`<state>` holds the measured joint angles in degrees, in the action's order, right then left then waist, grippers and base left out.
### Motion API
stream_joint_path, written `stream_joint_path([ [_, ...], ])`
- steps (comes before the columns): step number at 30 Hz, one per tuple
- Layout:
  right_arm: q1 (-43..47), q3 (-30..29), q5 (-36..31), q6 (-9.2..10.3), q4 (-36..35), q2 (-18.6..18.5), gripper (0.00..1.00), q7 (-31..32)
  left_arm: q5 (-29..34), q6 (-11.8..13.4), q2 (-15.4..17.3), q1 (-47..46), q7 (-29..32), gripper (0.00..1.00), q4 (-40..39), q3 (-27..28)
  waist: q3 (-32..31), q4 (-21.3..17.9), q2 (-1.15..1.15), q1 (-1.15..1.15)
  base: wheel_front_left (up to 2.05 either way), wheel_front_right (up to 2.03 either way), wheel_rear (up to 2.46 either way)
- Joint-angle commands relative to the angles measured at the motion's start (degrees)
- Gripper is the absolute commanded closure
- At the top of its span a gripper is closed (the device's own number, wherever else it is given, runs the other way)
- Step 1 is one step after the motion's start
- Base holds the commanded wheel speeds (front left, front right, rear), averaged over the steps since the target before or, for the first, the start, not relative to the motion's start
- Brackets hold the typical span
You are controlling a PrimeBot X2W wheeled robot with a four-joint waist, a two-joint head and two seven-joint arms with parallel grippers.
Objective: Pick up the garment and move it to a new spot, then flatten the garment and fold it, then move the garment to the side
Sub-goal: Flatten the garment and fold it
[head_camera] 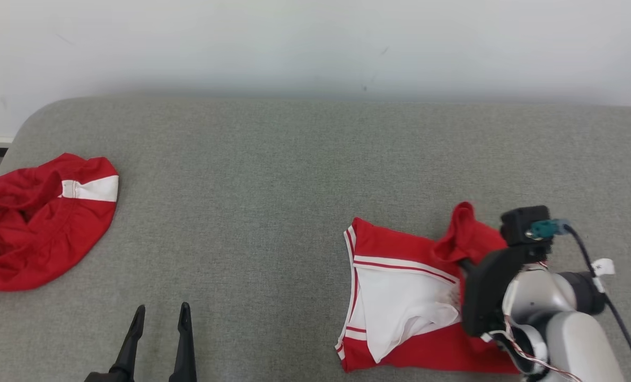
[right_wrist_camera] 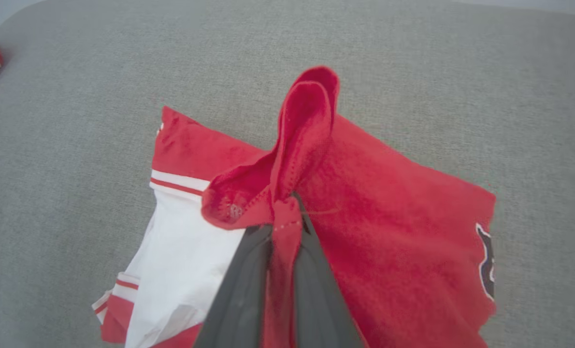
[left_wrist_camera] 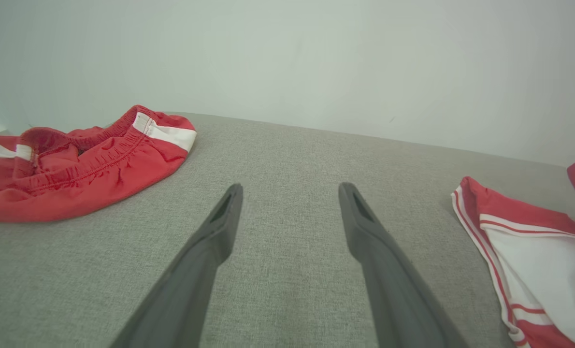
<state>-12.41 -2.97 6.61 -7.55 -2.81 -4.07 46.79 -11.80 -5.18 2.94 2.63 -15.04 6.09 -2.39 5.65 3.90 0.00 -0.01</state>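
Right gripper (right_wrist_camera: pixel 285 215) is clamped tight on a bunched ridge of the red-and-white cloth garment (head_camera: pixel 400 297), which lies mostly flat and partly folded at the right of the grey woven padded surface (head_camera: pixel 273 185). The pinch looks thin (just one fold between the fingers), so my call is to lift slowly and high enough that the trailing hem clears the surface without dragging. Left gripper (head_camera: pixel 161 307) hangs spread wide, holding nothing, over bare grey weave and free to help with flattening. Watch the far left, where a second crumpled red garment with a white band (head_camera: pixel 40 223) sits, well apart. The open middle looks like the safest landing spot.
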Motion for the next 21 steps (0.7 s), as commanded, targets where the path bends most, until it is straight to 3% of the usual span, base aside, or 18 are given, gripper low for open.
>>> stream_joint_path([
  [1, -1.4, 2.0, 0.9, 0.15, 1.7, 0.6, 1.0, -0.9, -0.4, 0.1, -0.1, 0.0, -0.2, 0.0, 0.1, -0.2, 0.5, 0.8, 0.0, 0.01, 0.0, 0.0, 0.0],
  [8, -3.7, 8.4, 2.4, 0.15, 6.4, 1.0, 1.0, -2.1, -1.0, 0.5, -0.1, -0.8, -0.2, 0.0, 0.3, -0.5, 1.0, 3.1, 0.0, 0.01, 0.0, 0.0, 0.0],
  [18, -4.2, 12.5, 4.1, 0.15, 8.7, 1.2, 1.0, -2.7, -1.5, 0.8, -0.1, -0.7, -0.2, 0.0, 0.2, -0.2, 1.5, 3.8, 0.0, 0.01, 0.0, 0.0, 0.0],
  [19, -4.3, 12.6, 4.7, 0.15, 8.8, 1.3, 0.09, -3.0, -1.5, 0.8, -0.1, -0.9, -0.2, 0.0, 0.2, -0.1, 1.6, 3.7, 0.0, 0.01, 0.0, 0.0, 0.0],
  [20, -4.4, 12.4, 5.3, 0.15, 8.7, 1.2, 0.0, -3.3, -1.5, 0.8, -0.1, -1.0, -0.2, 0.0, 0.2, -0.1, 1.6, 3.6, 0.0, 0.01, 0.0, 0.0, 0.0],
  [21, -4.5, 12.4, 6.0, 0.15, 8.6, 1.2, 0.0, -3.6, -1.5, 0.8, -0.1, -1.0, -0.2, 0.0, 0.2, -0.1, 1.7, 3.5, 0.0, 0.01, 0.0, 0.0, 0.0],
])
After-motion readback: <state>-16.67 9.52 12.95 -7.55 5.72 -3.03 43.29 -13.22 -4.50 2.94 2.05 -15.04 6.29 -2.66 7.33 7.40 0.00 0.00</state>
